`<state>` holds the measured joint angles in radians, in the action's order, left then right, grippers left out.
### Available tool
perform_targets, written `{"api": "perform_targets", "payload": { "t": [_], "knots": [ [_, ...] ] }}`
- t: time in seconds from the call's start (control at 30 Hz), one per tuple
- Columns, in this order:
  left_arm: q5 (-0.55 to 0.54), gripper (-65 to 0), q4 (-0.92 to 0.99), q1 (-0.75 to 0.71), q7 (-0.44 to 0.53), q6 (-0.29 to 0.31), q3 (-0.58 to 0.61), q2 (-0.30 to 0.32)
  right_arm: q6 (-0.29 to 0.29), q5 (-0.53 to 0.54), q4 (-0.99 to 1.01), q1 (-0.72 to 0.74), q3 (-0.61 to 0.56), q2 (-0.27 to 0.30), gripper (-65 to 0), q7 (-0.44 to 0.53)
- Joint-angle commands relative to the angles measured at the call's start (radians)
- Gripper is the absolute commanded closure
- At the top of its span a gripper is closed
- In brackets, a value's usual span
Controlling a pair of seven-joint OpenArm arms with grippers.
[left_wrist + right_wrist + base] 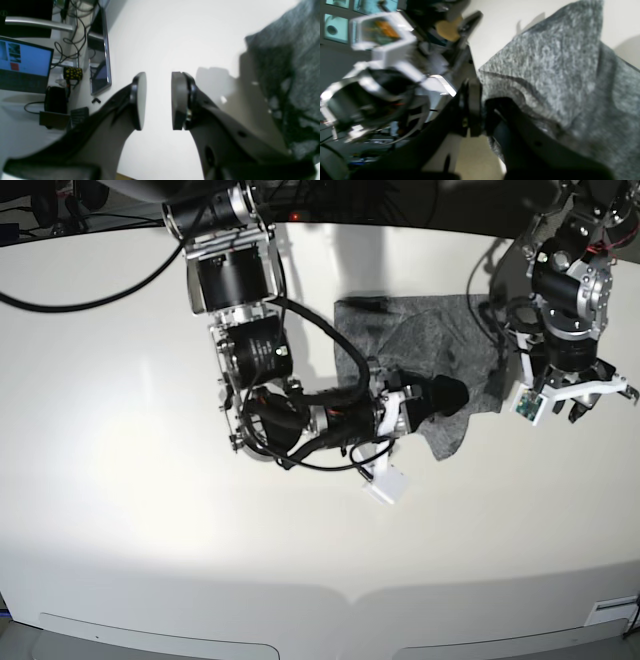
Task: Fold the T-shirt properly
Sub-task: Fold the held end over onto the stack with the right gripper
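The heather-grey T-shirt lies crumpled on the white table, right of centre in the base view. My right gripper reaches in from the left and is shut on the shirt's near right part. In the right wrist view the gripper pinches a fold of the shirt at its edge. My left gripper hovers just right of the shirt, open and empty. In the left wrist view this gripper has its pads well apart over bare table, with the shirt to the right.
A laptop, a monitor, cables and small black items stand beyond the table's edge in the left wrist view. The left arm shows close by in the right wrist view. The table's front edge curves along the bottom.
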<state>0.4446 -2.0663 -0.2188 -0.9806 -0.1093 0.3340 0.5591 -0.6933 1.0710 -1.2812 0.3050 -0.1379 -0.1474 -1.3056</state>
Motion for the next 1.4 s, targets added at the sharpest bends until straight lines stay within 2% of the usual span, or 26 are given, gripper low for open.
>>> {"api": "perform_targets", "payload": {
  "t": [0.0,0.17,0.37,0.7,0.73,0.8,0.87,0.97,1.2,1.27,1.37],
  "knots": [
    [0.019,-16.1,-0.029,0.006,0.008,-0.015,-0.006,0.009,-0.005,0.023,-0.016,0.023,-0.013,-0.01,0.0,0.035],
    [0.02,-16.1,-0.078,0.006,-0.033,-0.014,-0.006,0.009,-0.005,-0.087,-0.014,0.006,-0.079,-0.01,0.0,0.113],
    [0.019,-16.1,-0.129,0.005,-0.045,-0.015,-0.006,0.009,-0.005,-0.28,-0.014,-0.026,-0.183,-0.01,0.0,0.225],
    [0.015,-16.1,-0.134,0.005,-0.071,-0.015,-0.006,0.009,-0.005,-0.269,-0.014,-0.037,-0.286,-0.01,0.0,0.341],
    [0.015,-16.1,-0.134,0.005,-0.071,-0.015,-0.006,0.009,-0.005,-0.251,-0.014,-0.037,-0.293,-0.01,-2.6,0.336],
    [0.014,-16.1,-0.134,0.005,-0.071,-0.015,-0.006,0.009,-0.005,-0.209,-0.014,-0.037,-0.313,-0.01,-16.8,0.334],
    [0.01,-16.1,-0.134,0.005,-0.07,-0.015,-0.006,0.009,-0.005,-0.158,-0.014,-0.036,-0.335,-0.01,-22.4,0.335],
    [-0.009,-16.1,-0.134,0.005,-0.071,-0.015,-0.006,0.009,-0.005,-0.098,-0.014,-0.036,-0.363,-0.01,-22.5,0.341],
    [-0.007,-16.1,-0.134,0.003,-0.07,-0.014,-0.006,0.009,-0.005,-0.103,-0.014,-0.019,-0.365,-0.01,-22.5,0.402],
    [-0.007,-16.1,-0.134,0.003,-0.07,-0.014,-0.006,0.009,-0.005,-0.142,-0.015,0.002,-0.361,-0.01,-22.5,0.417],
    [-0.007,-16.1,-0.134,0.003,-0.071,-0.015,-0.006,0.009,-0.005,-0.311,-0.015,0.056,-0.328,-0.01,-22.5,0.45]
  ]
}}
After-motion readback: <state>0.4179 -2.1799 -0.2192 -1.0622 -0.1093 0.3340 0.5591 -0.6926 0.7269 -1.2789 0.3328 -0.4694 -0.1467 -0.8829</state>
